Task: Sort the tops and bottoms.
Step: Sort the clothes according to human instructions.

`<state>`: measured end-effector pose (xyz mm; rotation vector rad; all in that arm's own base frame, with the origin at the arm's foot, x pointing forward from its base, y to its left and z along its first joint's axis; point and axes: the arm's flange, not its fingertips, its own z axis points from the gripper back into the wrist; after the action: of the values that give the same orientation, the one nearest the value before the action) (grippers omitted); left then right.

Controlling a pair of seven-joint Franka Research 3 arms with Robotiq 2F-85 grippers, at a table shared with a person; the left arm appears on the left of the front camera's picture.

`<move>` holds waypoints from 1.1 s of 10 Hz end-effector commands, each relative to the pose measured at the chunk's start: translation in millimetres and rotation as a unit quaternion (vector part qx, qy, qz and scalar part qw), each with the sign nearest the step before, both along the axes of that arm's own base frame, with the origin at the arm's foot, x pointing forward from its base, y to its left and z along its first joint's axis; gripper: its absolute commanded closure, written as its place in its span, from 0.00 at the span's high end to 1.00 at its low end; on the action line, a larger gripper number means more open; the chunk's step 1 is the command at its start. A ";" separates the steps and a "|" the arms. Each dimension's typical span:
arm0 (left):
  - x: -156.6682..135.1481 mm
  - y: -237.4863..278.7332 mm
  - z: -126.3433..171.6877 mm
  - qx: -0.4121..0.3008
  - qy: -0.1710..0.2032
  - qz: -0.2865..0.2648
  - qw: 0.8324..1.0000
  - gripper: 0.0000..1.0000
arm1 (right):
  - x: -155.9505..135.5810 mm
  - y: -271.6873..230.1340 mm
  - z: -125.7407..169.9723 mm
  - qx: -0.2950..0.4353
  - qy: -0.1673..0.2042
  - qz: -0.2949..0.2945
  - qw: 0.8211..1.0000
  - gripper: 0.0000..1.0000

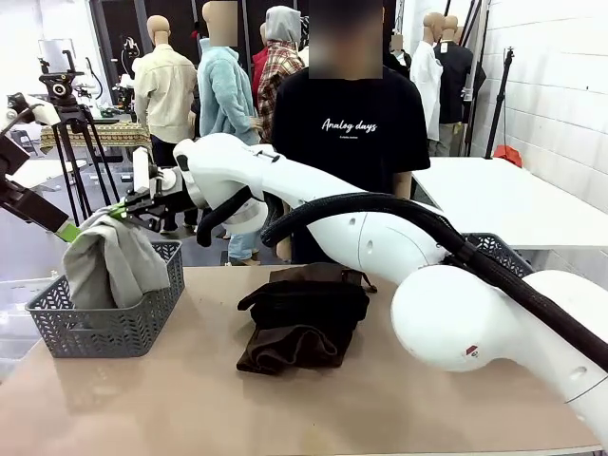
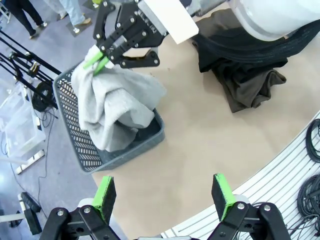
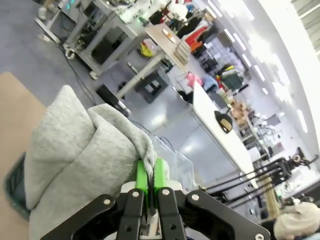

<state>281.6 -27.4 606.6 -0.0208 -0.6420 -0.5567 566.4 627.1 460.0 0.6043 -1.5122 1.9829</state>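
Note:
A pale grey garment (image 1: 109,261) hangs from my right gripper (image 1: 122,211), which is shut on its top fold. Its lower part rests inside the grey lattice basket (image 1: 104,328) at the table's left. In the right wrist view the right gripper (image 3: 148,179) pinches the grey garment (image 3: 80,150) between its green pads. A black garment (image 1: 309,302) lies on a dark brown one (image 1: 285,350) at the table's middle. My left gripper (image 2: 164,196) hovers open and holds nothing, high above the table's near left edge. From there it looks down on the basket (image 2: 125,150) and the grey garment (image 2: 112,102).
A second grey basket (image 1: 499,249) stands at the right, behind my right arm. A person in a black T-shirt (image 1: 350,123) stands at the far side. Bare tabletop (image 1: 190,399) lies in front of the pile. Tripods and a white table stand beyond.

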 end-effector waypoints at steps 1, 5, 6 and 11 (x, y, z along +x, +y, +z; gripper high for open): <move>-0.3 1.3 0.1 0.000 0.000 0.001 1.000 1.00 | 115.9 117.8 4.9 0.038 0.002 0.051 0.998 0.00; -0.3 1.3 0.1 0.000 0.000 0.001 1.000 1.00 | 138.1 141.3 -7.4 0.023 -0.005 0.027 0.999 0.00; -0.3 1.3 0.1 0.000 0.000 0.001 1.000 1.00 | 144.9 138.2 -7.8 0.013 -0.007 -0.009 1.000 0.00; -0.3 1.3 0.1 0.000 0.000 0.001 1.000 1.00 | 184.3 163.4 -4.5 -0.017 -0.035 -0.091 0.995 0.03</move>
<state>281.6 -27.4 606.6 -0.0208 -0.6420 -0.5567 592.2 611.5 426.7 0.3687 -1.5724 1.8903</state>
